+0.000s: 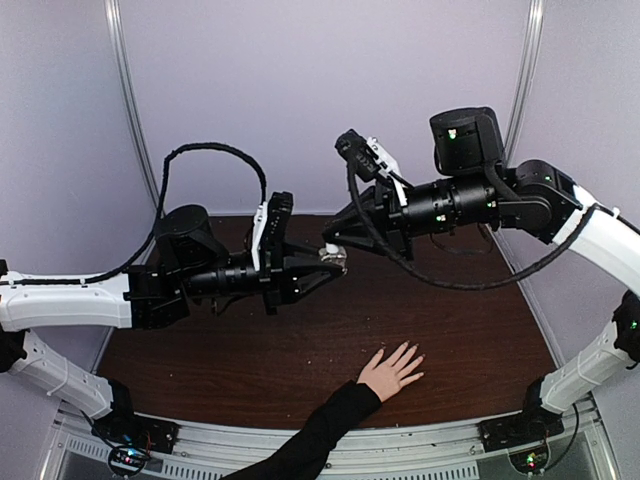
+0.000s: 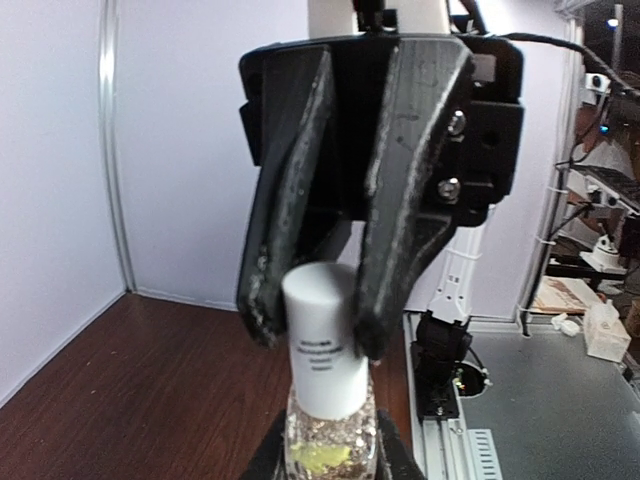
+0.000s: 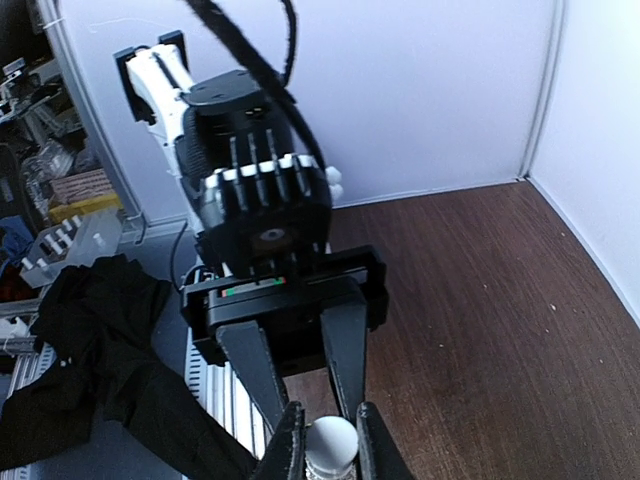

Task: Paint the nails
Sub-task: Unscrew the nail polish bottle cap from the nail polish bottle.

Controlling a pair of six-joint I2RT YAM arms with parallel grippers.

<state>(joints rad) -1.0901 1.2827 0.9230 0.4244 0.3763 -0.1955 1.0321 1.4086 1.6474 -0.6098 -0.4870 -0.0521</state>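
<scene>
Nearest the bases, well below both grippers, a hand point(image 1: 390, 370) lies spread on the dark wood-grain table point(image 1: 200, 360), its nails point(image 1: 412, 352) tiny and pale (finish unreadable). Beyond, the left gripper point(image 1: 322, 262) clamps a clear glass bottle point(image 2: 330, 440) of glittery polish, and the right gripper point(image 2: 315, 325) pinches its smooth white cylindrical cap point(image 2: 322, 350). Uncapping looks in hand; next comes twisting the cap free.

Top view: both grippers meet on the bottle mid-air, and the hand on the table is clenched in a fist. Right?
Not quite. The hand is not clenched: the top view shows it lying flat on the table with its fingers spread. The rest holds: the left gripper and right gripper meet on the bottle mid-air.
</scene>
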